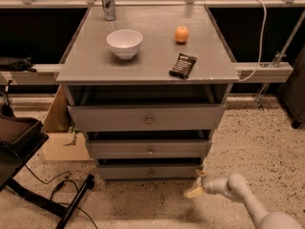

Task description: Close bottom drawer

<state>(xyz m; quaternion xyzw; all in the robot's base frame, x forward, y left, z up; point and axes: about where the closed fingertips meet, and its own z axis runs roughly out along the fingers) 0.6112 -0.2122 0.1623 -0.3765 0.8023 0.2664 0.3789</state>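
The bottom drawer (148, 171) is the lowest, narrowest grey front of three under the grey table, with a small round knob (150, 172). It stands slightly pulled out, with a dark gap above its front. My gripper (197, 183) is low near the floor, just right of the drawer's right end. Its two pale fingers (193, 193) are spread apart and hold nothing. The upper fingertip is close to the drawer's right corner; I cannot tell if it touches.
The middle drawer (149, 149) and top drawer (147, 118) also stick out. On the tabletop (95, 66) are a white bowl (124, 43), an orange (181, 34), a dark packet (182, 65) and a can (109, 3). A black stand (28, 142), cables and a cardboard box (59, 132) are at the left.
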